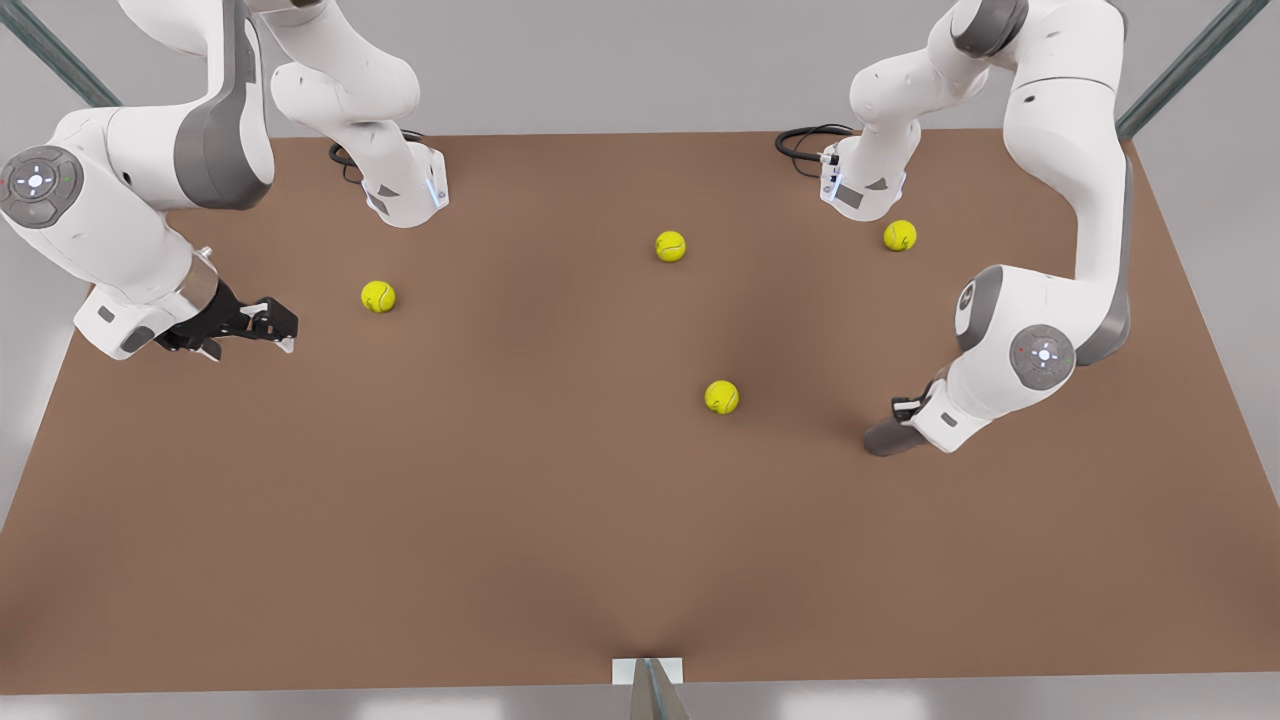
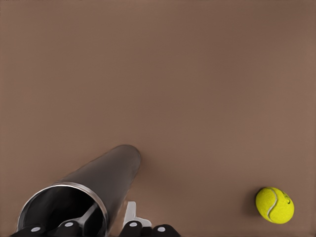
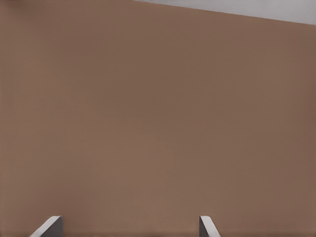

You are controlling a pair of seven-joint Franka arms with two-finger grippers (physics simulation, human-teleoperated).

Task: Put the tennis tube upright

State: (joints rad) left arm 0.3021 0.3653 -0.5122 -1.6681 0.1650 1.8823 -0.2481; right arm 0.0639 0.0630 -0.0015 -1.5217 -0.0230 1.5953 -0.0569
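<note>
Nearby, tennis ball (image 2: pixel 274 205) beside tennis tube (image 2: pixel 101 178), left gripper (image 2: pixel 106 228) gripping tube.

The table (image 1: pixel 500 520) is plain matte brown. Four tennis balls (image 1: pixel 378 296) are yellow-green with thin pale seams — one (image 2: pixel 274 205) shows its curved seam clearly. The tennis tube (image 2: pixel 106 175) is dark grey, with a bright silvery rim and a black inside. Both arms are white with grey joints — the right gripper (image 1: pixel 268 325) is black

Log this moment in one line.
left gripper at tennis tube rim | tube not upright | right gripper open, waiting | four tennis balls on table
</note>
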